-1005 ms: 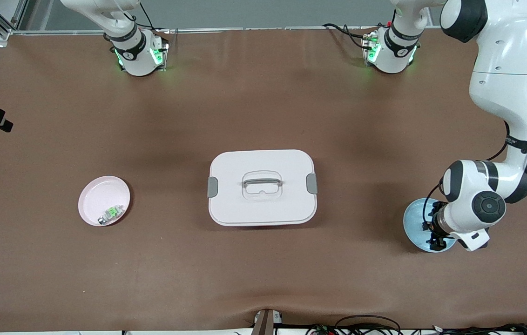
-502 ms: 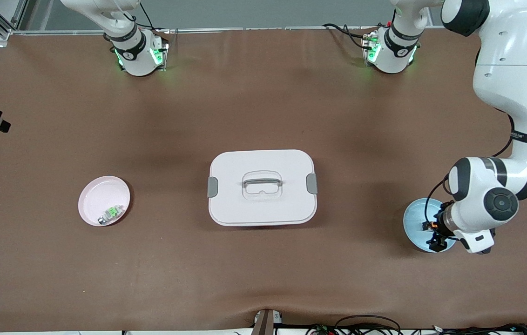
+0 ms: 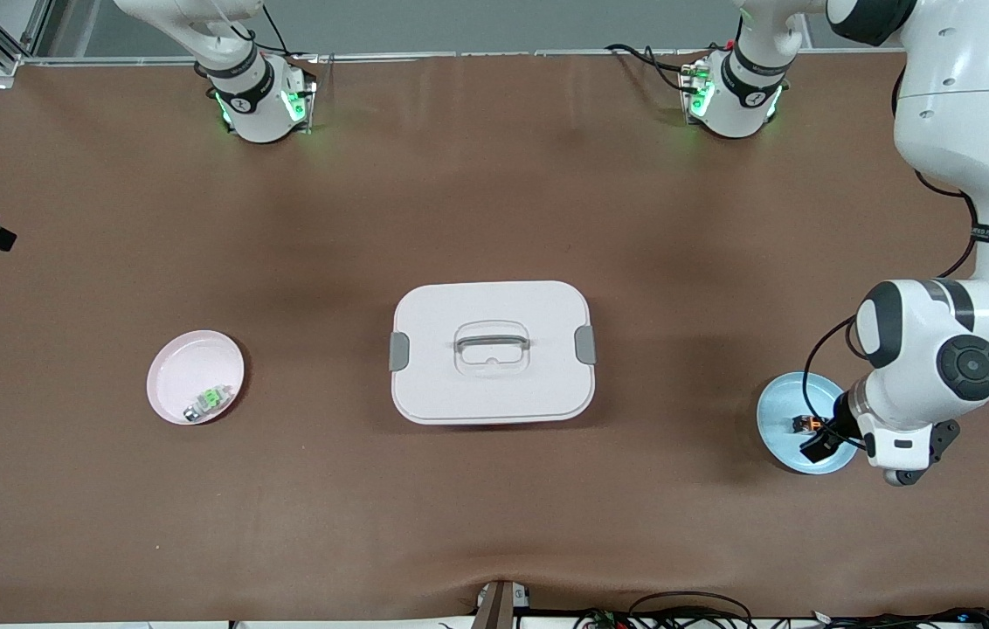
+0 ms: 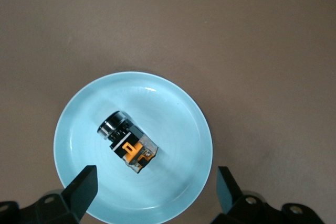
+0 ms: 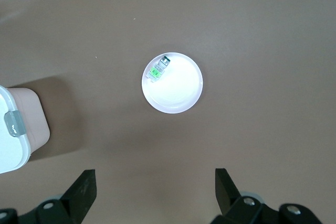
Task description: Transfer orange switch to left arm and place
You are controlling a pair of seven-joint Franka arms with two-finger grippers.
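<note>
Orange switch [image 4: 127, 144] lying on its side in pale blue plate [image 4: 173, 108] at left arm's end of table, not held. Left gripper [image 4: 155, 190] over plate, fingers wide, well above switch and off to one side. Risk: small rounded body rolling or skidding under uneven closure; plate shifting. White box [image 3: 492, 350] mid-table, obstructing any low carry. Right gripper [image 5: 152, 190] waiting, fingers wide, over table near pink plate [image 5: 178, 90].

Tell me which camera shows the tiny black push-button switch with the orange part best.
The left wrist view: the orange switch lies large and unobstructed on the round light-blue plate. The front view shows only a speck beside the left gripper; the right wrist view misses it.
</note>
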